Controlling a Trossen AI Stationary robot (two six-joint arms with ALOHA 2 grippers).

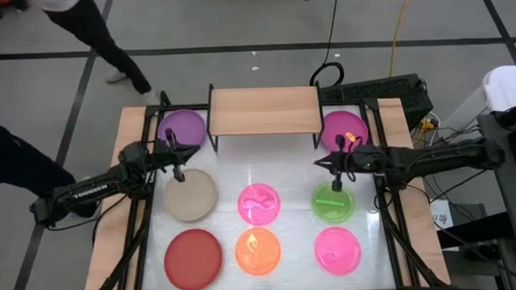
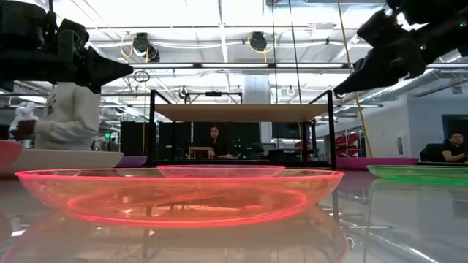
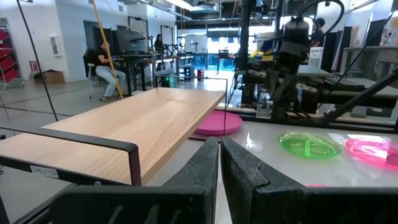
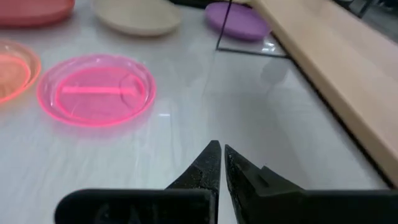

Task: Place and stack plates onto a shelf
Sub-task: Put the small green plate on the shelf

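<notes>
I am holding both tools closed and empty: left tool (image 1: 178,172) hovering just past the beige plate (image 1: 189,197), right tool (image 1: 335,172) probably over the green plate (image 1: 333,202), shelf (image 1: 264,110) beyond.

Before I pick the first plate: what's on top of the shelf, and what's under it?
The shelf top is bare wood; no plates on it. The purple plate and magenta plate lie beside its ends. The low view shows nothing lying under it, though the orange plate covers part of that floor.

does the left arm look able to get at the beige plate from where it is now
Probably yes: the left gripper, shut and empty, hovers just past the beige plate's far edge, and nothing lies on the plate or between them.
</notes>
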